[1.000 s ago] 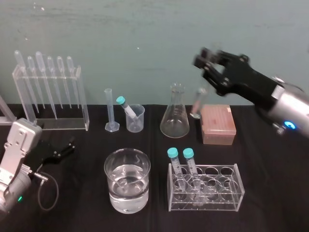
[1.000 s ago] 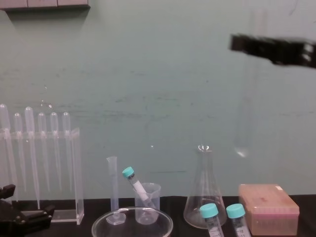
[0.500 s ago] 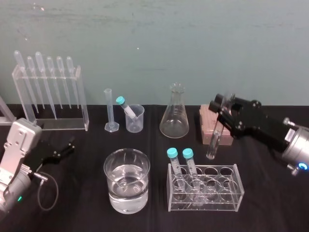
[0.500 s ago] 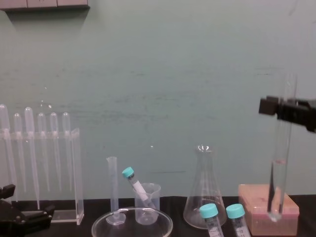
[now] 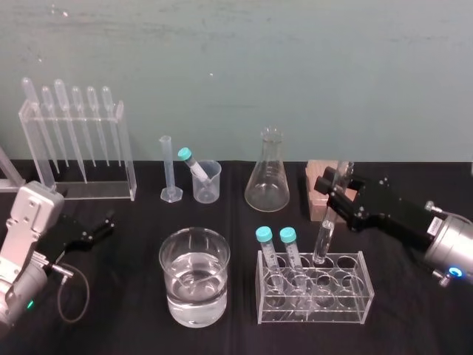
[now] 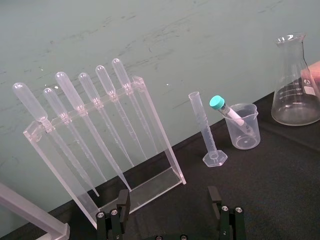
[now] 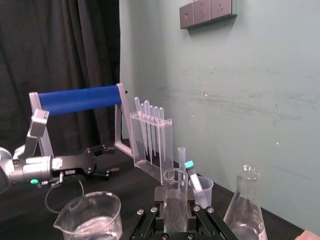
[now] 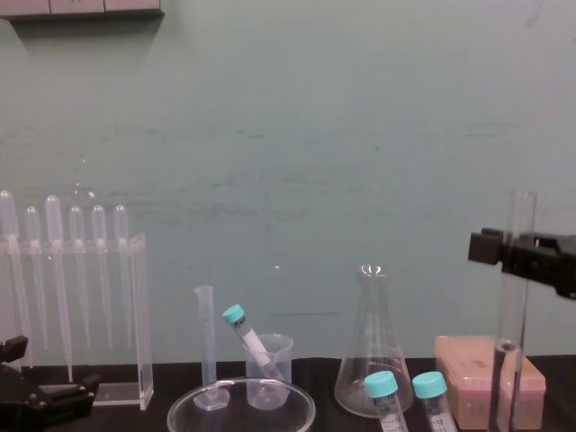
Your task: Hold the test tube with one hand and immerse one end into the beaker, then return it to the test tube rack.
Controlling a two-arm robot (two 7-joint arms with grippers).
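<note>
— Two capped tubes (image 5: 287, 237) are nearest, yes? Where do they stand?
— In the rack (image 5: 347, 292), at its 9 o'clock end, leaning a little. The rack is clear and sits at 5 o'clock on the table (image 5: 414, 310).
— And the beaker (image 5: 194, 277)?
— At the rack's 9 o'clock, just beside it without touching, about half full of clear liquid.
— Where is the tube (image 5: 325, 237)?
— Close to upright, open rim up, its lower end at a back-row hole at 3 o'clock of the capped pair. I cannot tell whether it is in the hole or right over it.
— What has hold of it?
— The right gripper (image 5: 338, 194), reaching in from 3 o'clock. Its fingers are closed on the tube's upper part, below the rim; the wrist view shows the glass pinched between them.
— The left gripper (image 5: 100, 225)?
— Low at 9 o'clock on the table, fingers spread wide, nothing in them.
— Farther back?
— A pink block (image 5: 319, 185) at the rack's 12 o'clock, partly behind the right gripper. A flask (image 5: 267, 177) at the block's 9 o'clock. Then a cup (image 5: 209, 185) with one capped tube (image 5: 194, 166) leaning in it, a cylinder (image 5: 168, 166), and a pipette stand (image 5: 74, 148) at 10 o'clock.
</note>
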